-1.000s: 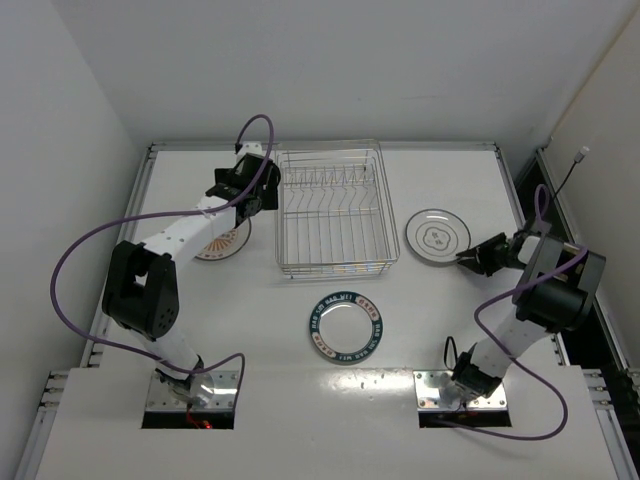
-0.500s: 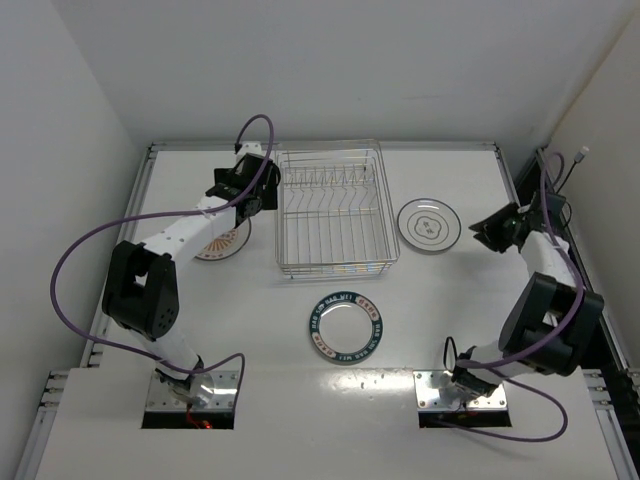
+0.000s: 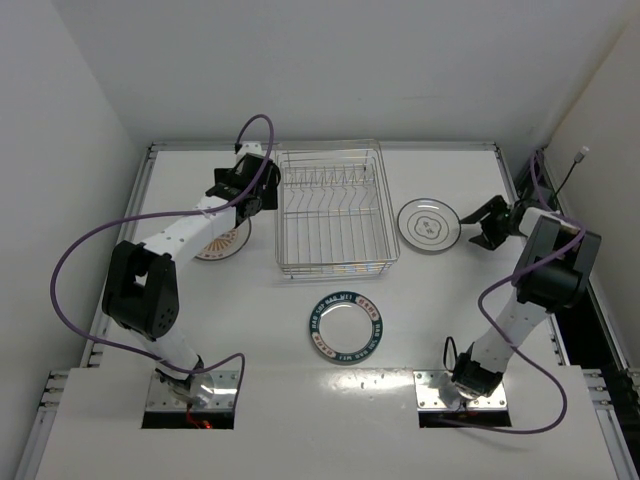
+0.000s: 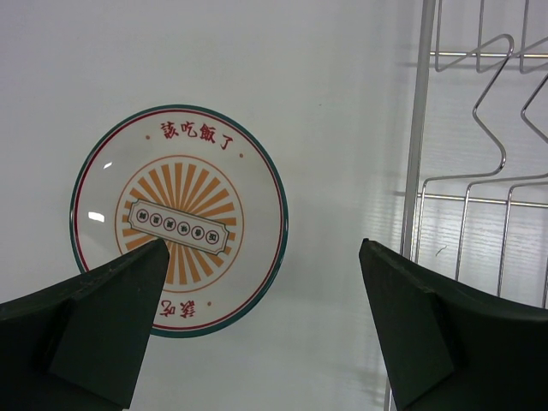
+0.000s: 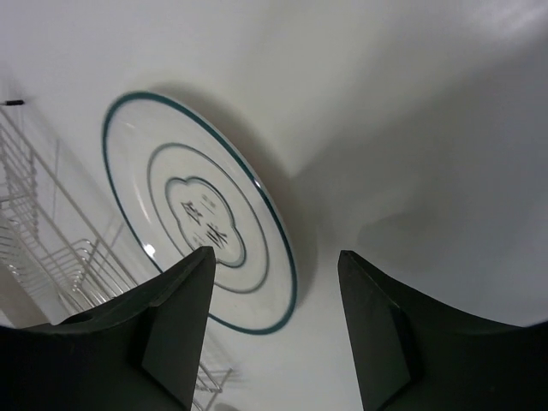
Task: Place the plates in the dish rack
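The silver wire dish rack (image 3: 335, 210) stands at the back centre with no plates in it. The plain white plate with a grey centre mark (image 3: 428, 226) lies flat to its right. My right gripper (image 3: 478, 226) is open and empty beside that plate's right edge, and the plate (image 5: 201, 214) shows past its fingers. The blue-rimmed plate (image 3: 346, 326) lies in front of the rack. The orange sunburst plate (image 3: 222, 243) lies left of the rack, partly under my left arm. My left gripper (image 3: 252, 198) is open and empty above the gap between this plate (image 4: 175, 218) and the rack's left wall (image 4: 421, 128).
White walls close in the table at the back and both sides. A raised rail (image 3: 520, 190) runs along the table's right edge, close behind my right gripper. Rack wires (image 5: 34, 214) show at the left of the right wrist view.
The right arm has swung from the plain plate's near-right edge round to its right side. That plate has slid a little up and left. The left arm has not moved.
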Controlling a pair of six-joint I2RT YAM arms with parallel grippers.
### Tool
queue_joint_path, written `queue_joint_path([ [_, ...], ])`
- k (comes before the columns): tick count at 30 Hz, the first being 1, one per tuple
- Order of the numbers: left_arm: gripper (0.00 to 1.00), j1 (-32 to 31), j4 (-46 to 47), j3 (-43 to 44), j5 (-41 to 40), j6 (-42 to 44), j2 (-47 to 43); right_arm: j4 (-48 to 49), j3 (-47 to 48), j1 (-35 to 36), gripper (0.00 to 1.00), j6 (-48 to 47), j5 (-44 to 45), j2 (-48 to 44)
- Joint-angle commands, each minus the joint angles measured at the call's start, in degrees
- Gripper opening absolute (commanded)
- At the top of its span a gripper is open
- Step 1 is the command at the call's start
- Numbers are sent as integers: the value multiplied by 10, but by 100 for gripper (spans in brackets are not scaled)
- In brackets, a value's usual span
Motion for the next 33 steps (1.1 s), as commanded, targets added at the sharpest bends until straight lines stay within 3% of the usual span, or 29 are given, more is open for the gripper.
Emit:
queue_joint_path([
  [1,93,-3,15,7,3,2,-16,17,59,6,57,-29,-35,38],
  [14,93,-3,15,7,8,7,-16,-70,167,37,52,-69,-23,113],
  [22,94,-3,15,7,2,7,-16,-70,173,62,47,-85,-34,119],
  [29,94,-3,15,7,2,7,-16,-70,147,82,36,-96,-65,138],
  [33,94,-3,15,7,2,7,-16,-49,116,93,25,-96,-71,138],
])
